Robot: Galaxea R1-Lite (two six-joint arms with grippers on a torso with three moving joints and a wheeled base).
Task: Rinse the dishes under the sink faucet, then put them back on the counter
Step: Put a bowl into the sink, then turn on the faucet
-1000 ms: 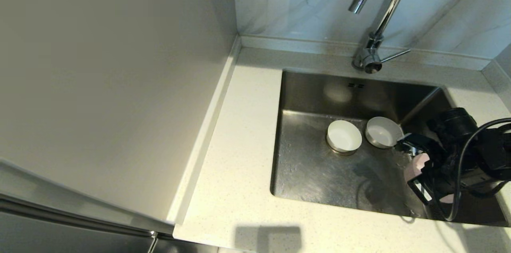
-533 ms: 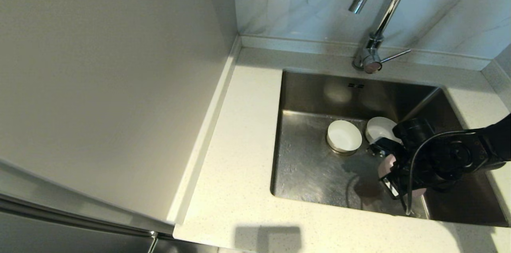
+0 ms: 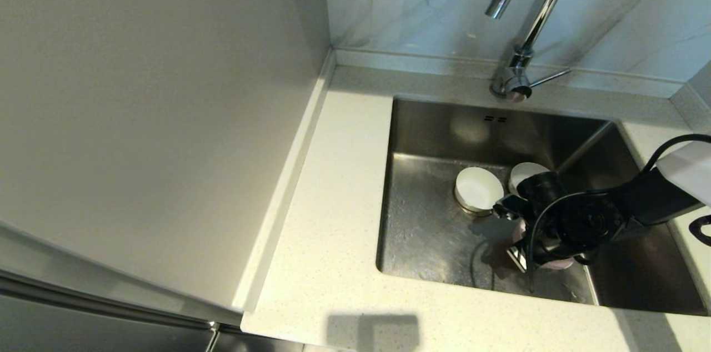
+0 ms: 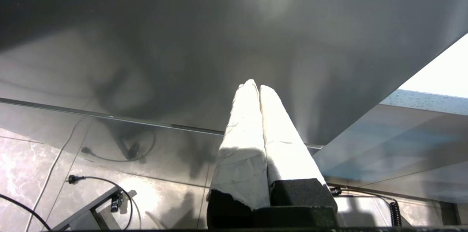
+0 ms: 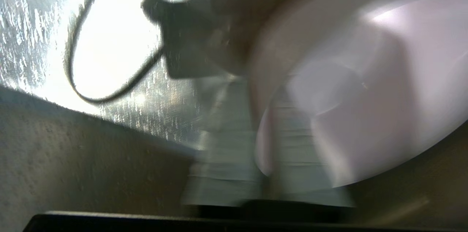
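Gripping the pink bowl (image 3: 547,263) by its rim, the right gripper (image 3: 514,232) hung low near the sink's (image 3: 422,241) front edge, faucet (image 3: 527,19) spout up toward the back edge; left gripper (image 4: 256,89) closed, parked.

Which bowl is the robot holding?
The pale pink bowl, pinched by the right gripper inside the sink. The other two bowls sit untouched.

Deep brushed-steel sink (image 3: 427,241): left half of floor bare, open to a tool from above. White round bowl (image 3: 479,190) sits mid-basin over the drain; second pale bowl (image 3: 525,173) just beside it, near back wall. Tall chrome gooseneck faucet (image 3: 527,19) overhangs the back. Off-white speckled table (image 3: 328,219) left of sink: unobstructed.
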